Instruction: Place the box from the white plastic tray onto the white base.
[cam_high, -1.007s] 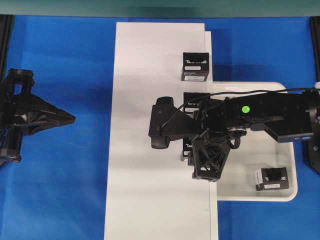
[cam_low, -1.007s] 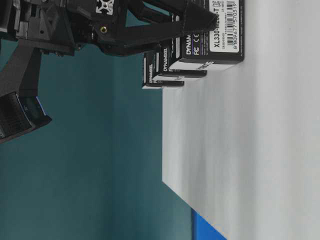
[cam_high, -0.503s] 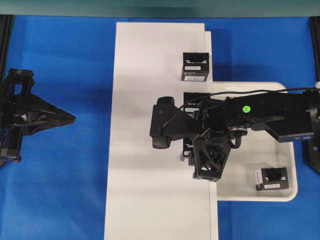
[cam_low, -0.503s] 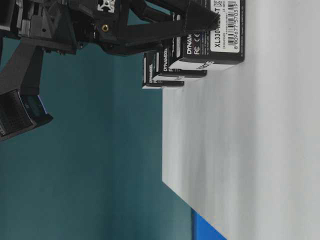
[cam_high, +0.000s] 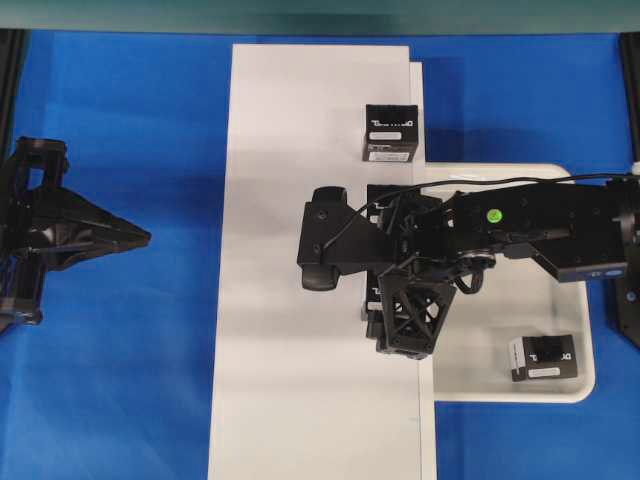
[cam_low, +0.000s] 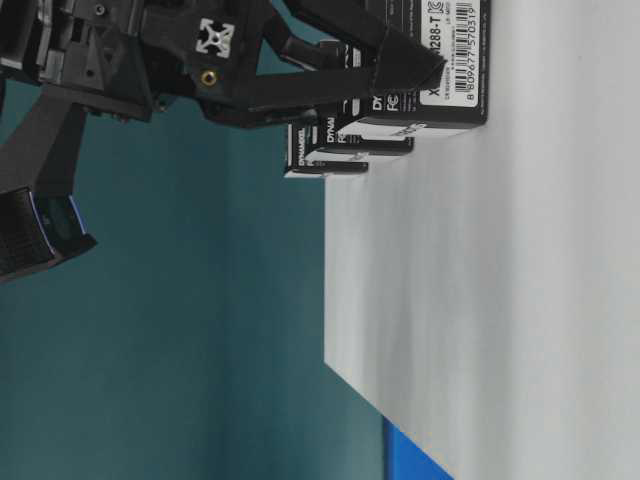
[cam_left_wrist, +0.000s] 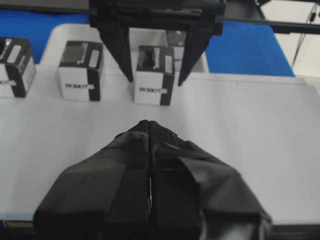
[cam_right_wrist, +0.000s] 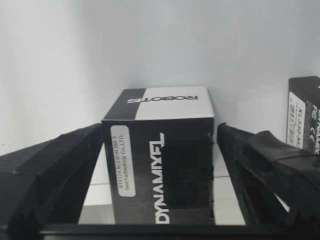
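Box: the small black cube-like cardboard box (cam_right_wrist: 162, 155) with white lettering and a white label strip is sitting on the long flat matte white board (cam_high: 300, 400), near its right edge; it is standing between the right gripper's (cam_left_wrist: 155, 80) fingers (cam_right_wrist: 265, 165), with a sliver of gap showing on each side.
Right gripper: its jaws are standing spread, straddling the box and not pinching it; the arm is reaching in from the right across the glossy white rimmed plastic tray (cam_high: 585, 385).
Neighbouring boxes: two like black boxes (cam_left_wrist: 80, 70) are standing in a row with it along the same edge of the board; another black box with a white side panel (cam_high: 542, 357) is lying in the tray's near corner.
Left gripper: the black left gripper (cam_high: 140, 237) is hanging over the blue table cover (cam_high: 120, 380), well apart from the board; its fingertips are pressed together.
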